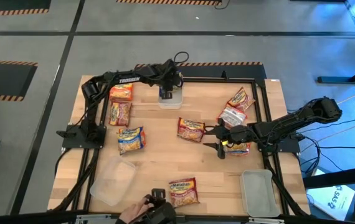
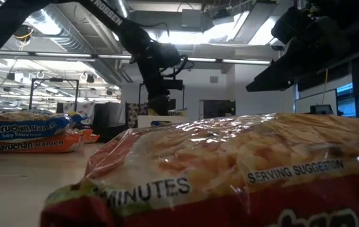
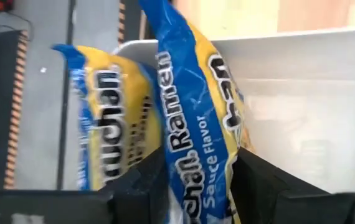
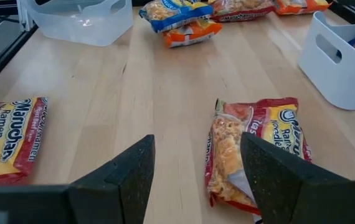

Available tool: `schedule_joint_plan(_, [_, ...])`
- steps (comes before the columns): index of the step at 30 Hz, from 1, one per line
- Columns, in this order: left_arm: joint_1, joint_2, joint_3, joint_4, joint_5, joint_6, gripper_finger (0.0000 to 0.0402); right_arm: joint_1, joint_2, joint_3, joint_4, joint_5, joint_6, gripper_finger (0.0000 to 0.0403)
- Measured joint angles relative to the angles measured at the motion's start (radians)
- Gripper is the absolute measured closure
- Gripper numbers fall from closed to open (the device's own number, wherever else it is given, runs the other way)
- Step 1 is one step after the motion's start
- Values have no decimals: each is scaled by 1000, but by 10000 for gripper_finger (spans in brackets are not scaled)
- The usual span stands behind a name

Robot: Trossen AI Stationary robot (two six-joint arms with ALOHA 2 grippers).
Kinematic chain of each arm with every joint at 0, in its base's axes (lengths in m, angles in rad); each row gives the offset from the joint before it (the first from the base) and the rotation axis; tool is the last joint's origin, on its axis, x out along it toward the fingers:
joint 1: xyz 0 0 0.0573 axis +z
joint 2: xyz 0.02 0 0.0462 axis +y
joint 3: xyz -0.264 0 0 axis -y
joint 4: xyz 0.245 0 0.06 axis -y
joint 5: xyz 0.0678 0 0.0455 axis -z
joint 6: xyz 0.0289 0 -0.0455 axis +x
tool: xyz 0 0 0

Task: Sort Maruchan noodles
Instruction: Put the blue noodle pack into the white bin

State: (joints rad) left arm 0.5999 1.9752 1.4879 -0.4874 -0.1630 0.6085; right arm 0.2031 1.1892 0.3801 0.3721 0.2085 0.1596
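The left gripper [image 1: 167, 93] is positioned over the white tub [image 1: 170, 99] at the far edge of the table [image 1: 159, 165], and a blue packet [image 3: 196, 124] is seen between its fingers [image 3: 143, 186] above the tub's interior; whether the packet is still clamped cannot be told. A second blue packet [image 3: 106, 118] is seen just beside it. The right gripper [image 1: 218, 138] is held well above the table with its fingers [image 4: 121, 180] spread wide and nothing between them, close by a red packet [image 1: 191, 129] lying flat. Further red packets [image 1: 240, 99] are noted near the right arm, one partly hidden beneath it. On the left side, an orange packet [image 1: 121, 93], a red one [image 1: 119, 113] and a blue packet stacked on an orange one [image 1: 131, 140] are recorded. One more red packet [image 1: 183, 191] lies at the near edge. A clear tub [image 1: 112, 180] and a grey tub [image 1: 258, 193] stand at the near corners.
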Motion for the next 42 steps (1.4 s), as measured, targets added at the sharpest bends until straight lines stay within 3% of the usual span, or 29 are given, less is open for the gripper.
schedule_joint_plan(9, [3,-9,1,14,-88,57,261,0,0,0,-1,-3,-1,182])
schedule_joint_plan(23, [-57,-93,1,45,-115,23,261,0,0,0,24,-11,2,182])
schedule_joint_plan(31, [-145,-228,1,3,-58,-171,261,0,0,0,23,-15,-3,182])
schedule_joint_plan(42, [-364,-376,2,-66,33,-429,261,0,0,0,22,-45,-1,182])
